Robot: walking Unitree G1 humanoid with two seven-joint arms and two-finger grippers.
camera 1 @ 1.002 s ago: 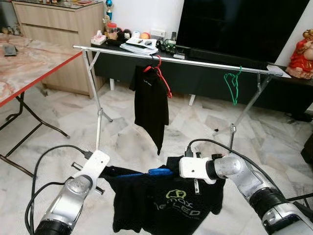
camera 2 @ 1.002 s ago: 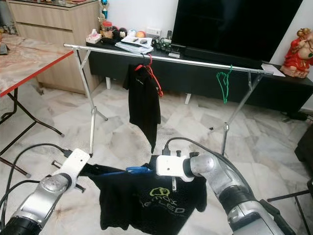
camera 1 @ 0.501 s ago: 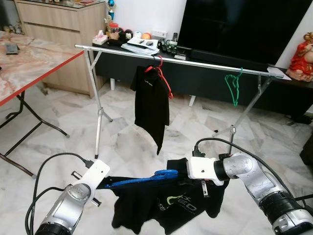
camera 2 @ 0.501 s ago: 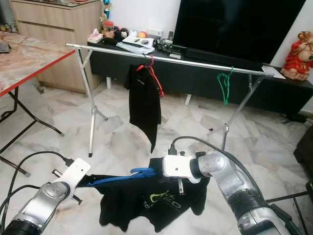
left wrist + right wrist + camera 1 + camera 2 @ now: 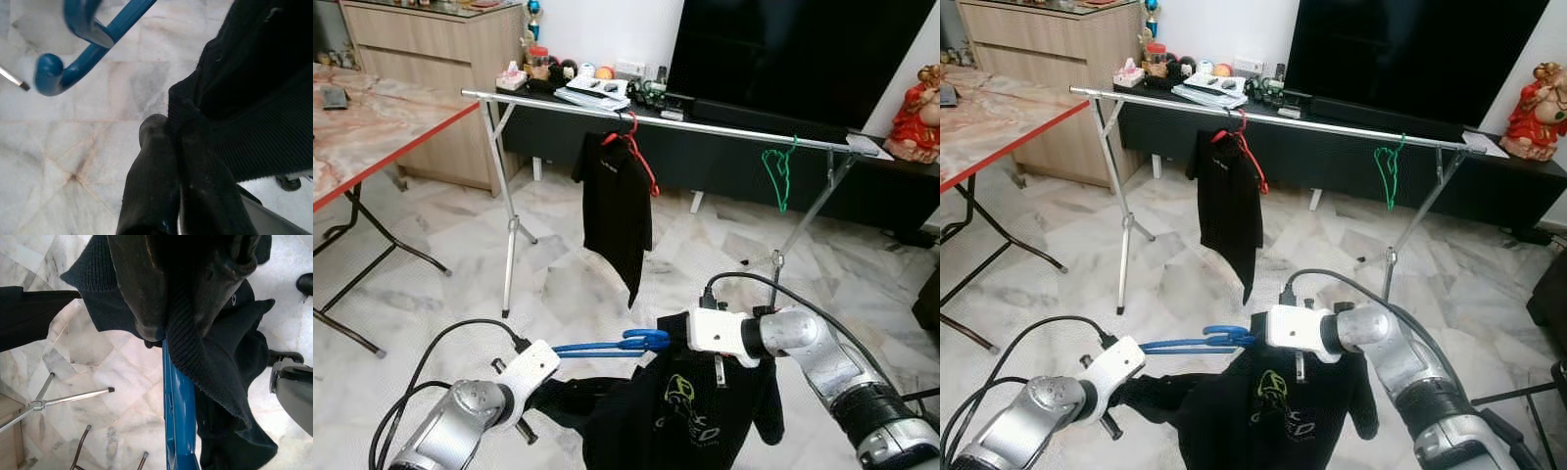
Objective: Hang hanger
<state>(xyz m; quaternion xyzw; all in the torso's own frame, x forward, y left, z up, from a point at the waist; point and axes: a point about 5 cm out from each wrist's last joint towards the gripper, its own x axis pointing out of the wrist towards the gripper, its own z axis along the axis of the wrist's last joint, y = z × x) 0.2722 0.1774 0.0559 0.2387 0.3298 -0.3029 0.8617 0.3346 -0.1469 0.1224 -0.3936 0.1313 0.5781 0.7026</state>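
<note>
The right claw (image 5: 161,323) is clamped on the black T-shirt's (image 5: 705,411) collar and the blue hanger (image 5: 602,346) under it. The left claw (image 5: 178,147) pinches the shirt's collar edge. Open marble floor (image 5: 568,264) separates both from the drying rack (image 5: 666,122) beyond. The shirt's green print is unreadable.
</note>
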